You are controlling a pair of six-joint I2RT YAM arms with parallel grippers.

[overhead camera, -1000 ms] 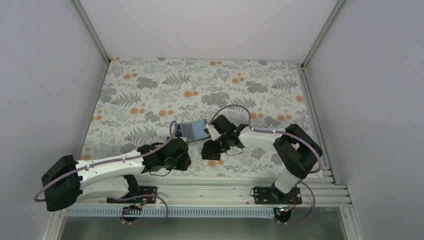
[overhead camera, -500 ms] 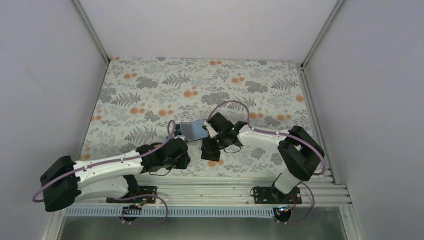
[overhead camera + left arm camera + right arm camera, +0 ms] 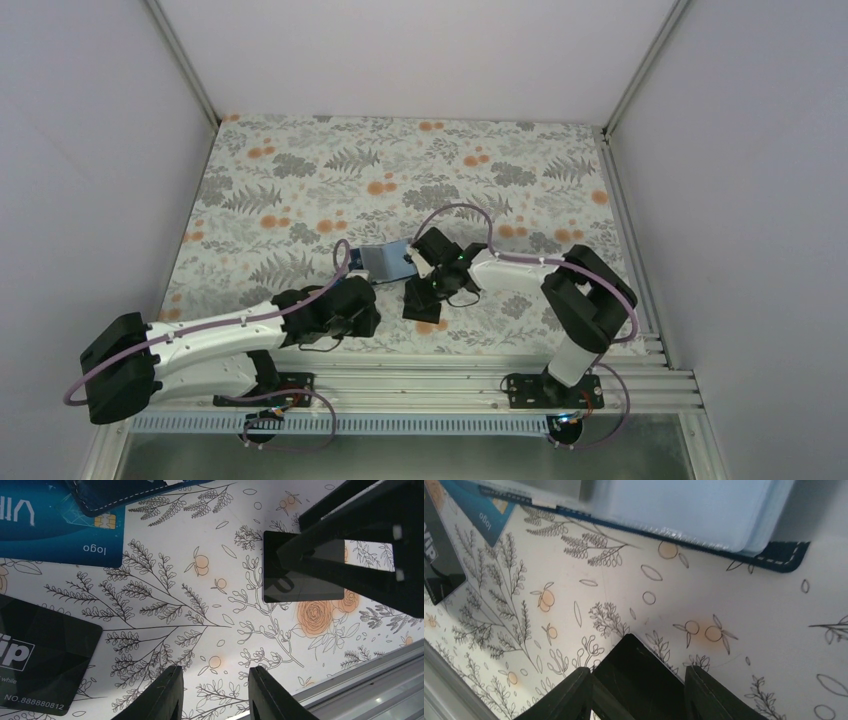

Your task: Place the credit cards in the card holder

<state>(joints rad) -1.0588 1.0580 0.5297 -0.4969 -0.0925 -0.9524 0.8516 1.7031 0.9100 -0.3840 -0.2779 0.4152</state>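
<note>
Shift on the right: right gripper (image 3: 636,677) is still moving astride a black card (image 3: 300,567), fingers half-spread, grip unclear. Left gripper (image 3: 216,677) part-open, empty. Pickup looks imminent.

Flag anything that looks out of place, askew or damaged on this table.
The teal card lies partly under a corner of the wallet, on the table rather than in a slot, so it would probably need freeing before it can be picked up. Otherwise nothing looks bent, damaged or spilled.
</note>
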